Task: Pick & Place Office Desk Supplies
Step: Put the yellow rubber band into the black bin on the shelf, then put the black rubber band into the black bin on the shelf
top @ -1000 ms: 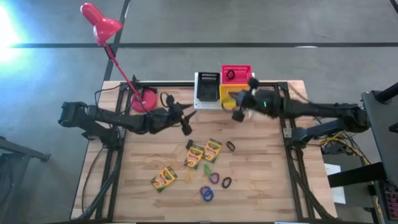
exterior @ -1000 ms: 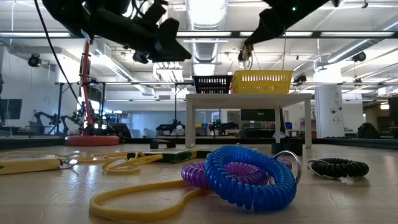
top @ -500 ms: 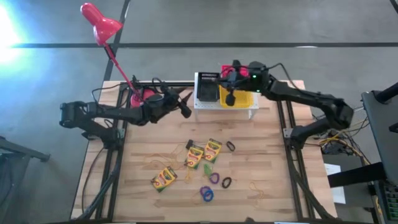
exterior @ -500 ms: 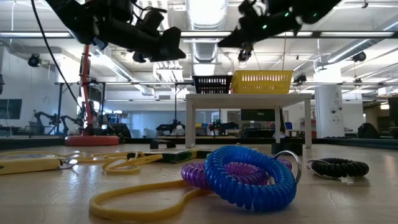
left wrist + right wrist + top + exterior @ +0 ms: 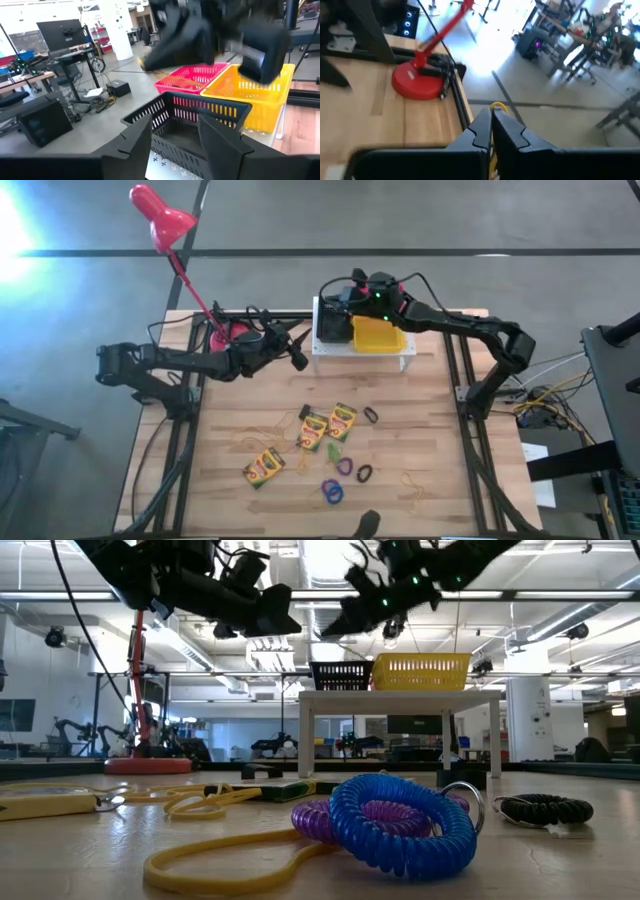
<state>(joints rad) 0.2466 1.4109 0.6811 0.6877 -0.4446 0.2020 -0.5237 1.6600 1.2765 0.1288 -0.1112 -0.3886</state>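
Right gripper (image 5: 491, 131) over black basket (image 5: 333, 326), clenched on yellow rubber band (image 5: 496, 106) hanging lengthwise; left gripper (image 5: 297, 356) released.

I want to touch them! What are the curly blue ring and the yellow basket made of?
The curly blue ring looks like shiny, springy plastic: glossy coils wound like a phone cord. The yellow basket looks like hard plastic too, with thin molded slats and a matte surface. That is only a guess from looks.

**What the views leave unclear**

In the left wrist view the right arm (image 5: 215, 30) is a dark motion blur above the baskets. In the right wrist view, the yellow rubber band (image 5: 496, 107) is mostly hidden between the closed right claw (image 5: 491, 131) fingers. At six o'clock in the high view, a dark object (image 5: 368, 525) is cut off by the frame edge.
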